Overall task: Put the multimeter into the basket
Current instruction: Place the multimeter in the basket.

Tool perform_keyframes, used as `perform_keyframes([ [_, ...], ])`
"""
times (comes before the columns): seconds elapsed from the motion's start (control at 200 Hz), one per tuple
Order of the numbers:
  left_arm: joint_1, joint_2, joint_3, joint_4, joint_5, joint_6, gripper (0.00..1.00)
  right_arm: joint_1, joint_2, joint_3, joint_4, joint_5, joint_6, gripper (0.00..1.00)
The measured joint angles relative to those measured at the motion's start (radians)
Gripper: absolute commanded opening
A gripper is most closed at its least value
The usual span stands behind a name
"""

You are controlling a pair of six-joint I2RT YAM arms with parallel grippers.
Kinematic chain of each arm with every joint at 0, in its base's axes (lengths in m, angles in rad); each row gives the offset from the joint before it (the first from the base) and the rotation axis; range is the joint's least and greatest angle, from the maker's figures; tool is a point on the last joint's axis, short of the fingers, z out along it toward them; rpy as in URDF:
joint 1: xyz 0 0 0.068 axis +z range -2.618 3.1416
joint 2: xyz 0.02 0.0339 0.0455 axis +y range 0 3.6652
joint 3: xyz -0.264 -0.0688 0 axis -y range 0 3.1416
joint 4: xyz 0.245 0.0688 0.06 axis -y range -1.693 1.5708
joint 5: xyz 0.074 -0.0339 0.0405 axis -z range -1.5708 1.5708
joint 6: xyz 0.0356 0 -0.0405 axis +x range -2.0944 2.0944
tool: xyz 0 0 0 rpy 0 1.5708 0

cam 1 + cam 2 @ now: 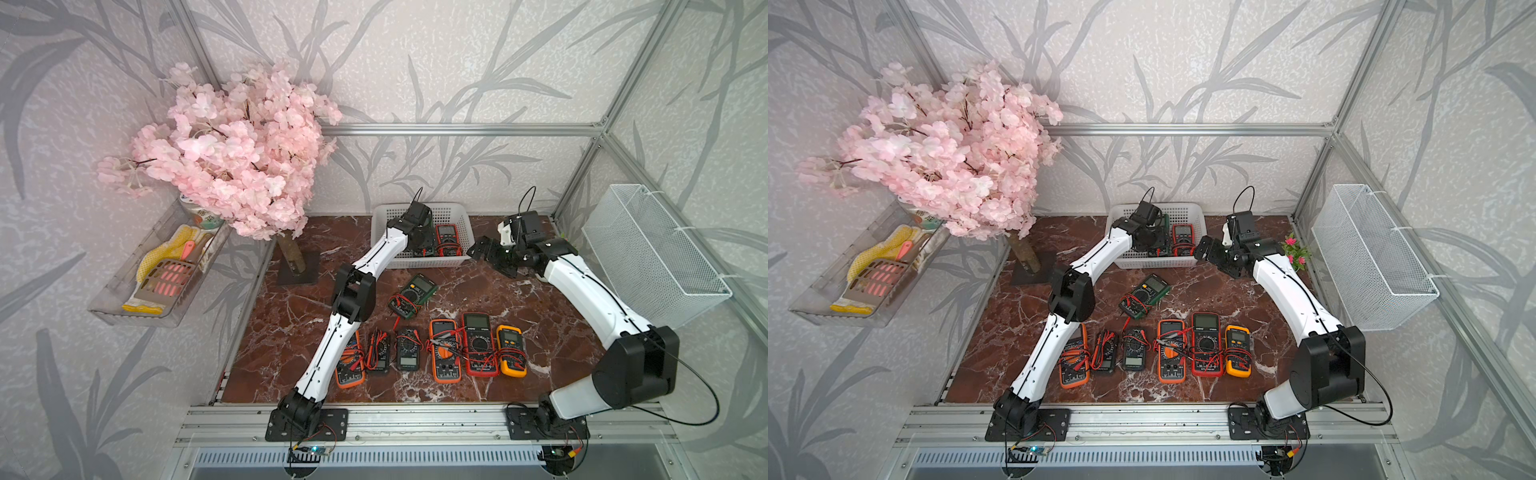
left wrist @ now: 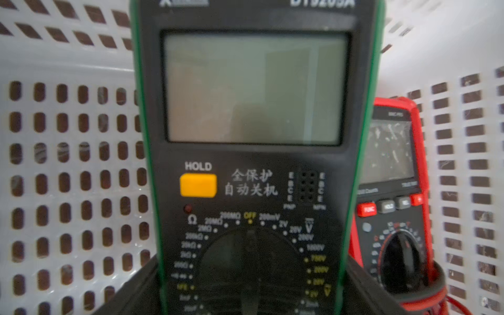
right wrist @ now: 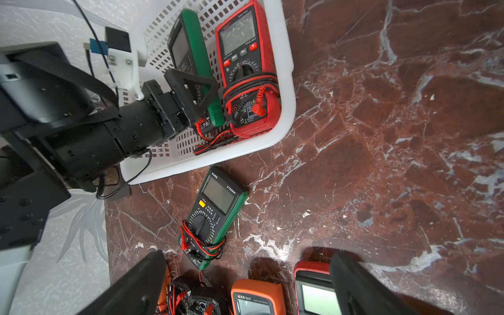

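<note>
Inside the basket: the left gripper (image 2: 253, 260) was down among the contents, with its wrist above the near rim.
Jaws: partly apart. Its fingers (image 2: 131, 289) stood one at each long side of the green meter (image 2: 253, 90), close against its edges. Whether they pressed it or only flanked it could not be told.
Green meter: it was within the basket (image 1: 440, 262), tipped up on one long edge. Its screen faced the left wrist camera and its dial pointed to OFF. Whether its lower end met the floor was hidden.
Red meter (image 1: 447, 239): it lay face up in the basket just right of the green meter, against the right wall, with cable wound round its lower half.
Leads (image 3: 215, 141): red and black, loose on the basket floor by the near wall.
Basket: it sat at the middle of the tabletop's (image 1: 519, 299) far edge.
Right gripper (image 1: 494, 259): wide open and empty, it hung over the tabletop just right of the basket, near the far edge.
Second green meter (image 1: 413, 296): it lay face up and askew, mid-tabletop, between the basket and the row.
Row of meters (image 1: 444, 351): six lay side by side along the near edge, and the left arm crossed over the leftmost.
Tree (image 1: 232, 158): pink blossom, at the far left corner.
</note>
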Motion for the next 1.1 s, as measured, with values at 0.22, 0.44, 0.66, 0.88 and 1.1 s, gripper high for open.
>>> perform_keyframes([
  [0.22, -0.001, 0.005, 0.004, 0.0, 0.011, 0.0, 1.0, 0.003, -0.041, -0.003, -0.011, 0.001, 0.0, 0.99],
  [0.44, -0.001, -0.006, 0.002, 0.0, 0.017, -0.003, 1.0, 0.005, -0.073, -0.008, -0.014, 0.005, 0.0, 0.99],
  [0.66, -0.003, -0.143, -0.073, 0.0, 0.013, -0.002, 1.0, 0.019, -0.115, -0.038, -0.013, 0.008, -0.001, 0.99],
  [0.88, -0.008, -0.373, -0.197, -0.005, -0.017, 0.002, 1.0, 0.066, -0.176, -0.106, -0.01, 0.017, -0.015, 0.99],
  [1.1, -0.011, -0.629, -0.476, -0.026, -0.092, 0.001, 1.0, 0.161, -0.222, -0.164, -0.013, 0.048, -0.037, 0.99],
])
